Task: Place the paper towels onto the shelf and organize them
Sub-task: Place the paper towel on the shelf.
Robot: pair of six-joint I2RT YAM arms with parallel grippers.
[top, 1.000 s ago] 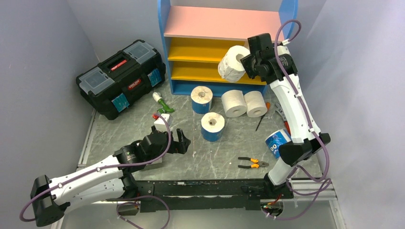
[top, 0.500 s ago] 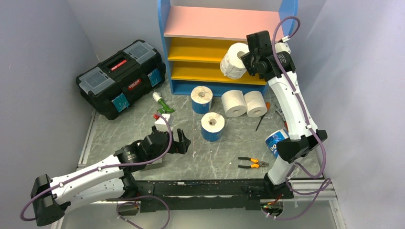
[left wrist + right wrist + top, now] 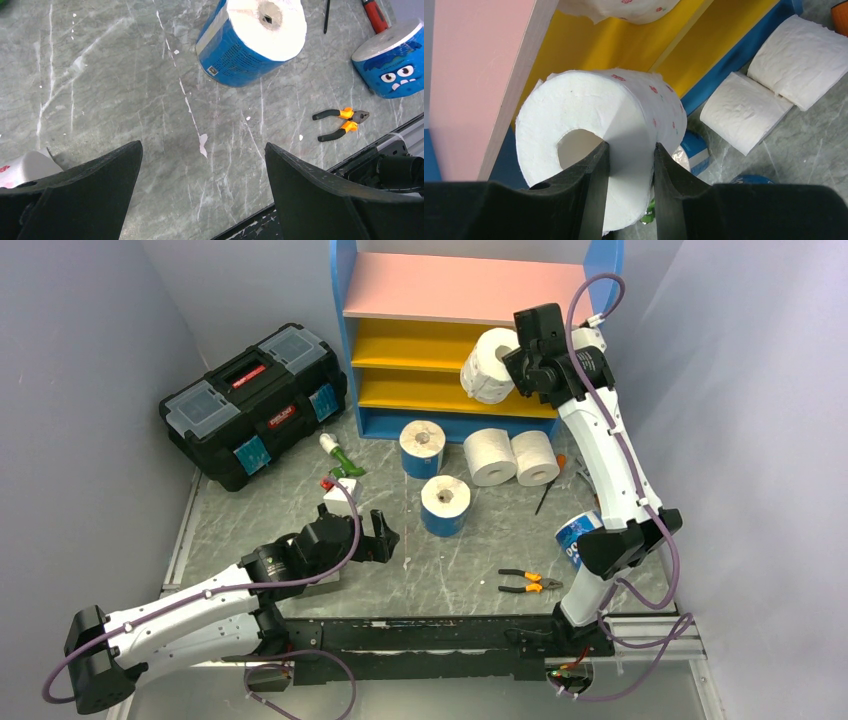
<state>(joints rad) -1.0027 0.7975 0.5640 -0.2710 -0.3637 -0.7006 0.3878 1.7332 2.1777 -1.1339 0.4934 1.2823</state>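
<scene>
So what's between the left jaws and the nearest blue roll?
Nothing, just bare table up to the roll; the left wrist view shows it.

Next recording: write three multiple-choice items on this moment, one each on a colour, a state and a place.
1. What colour is the top board of the shelf?
A. yellow
B. green
C. pink

2. What is the right hand doing?
A. hanging open
B. gripping a pink-dotted roll
C. pushing the shelf

3. Where do the pliers lie?
A. on the table
B. on the shelf
C. in the right hand

1 C: pink above two yellow boards.
2 B: its fingers pinch the roll's wall.
3 A: they lie flat on its marble top.
</scene>
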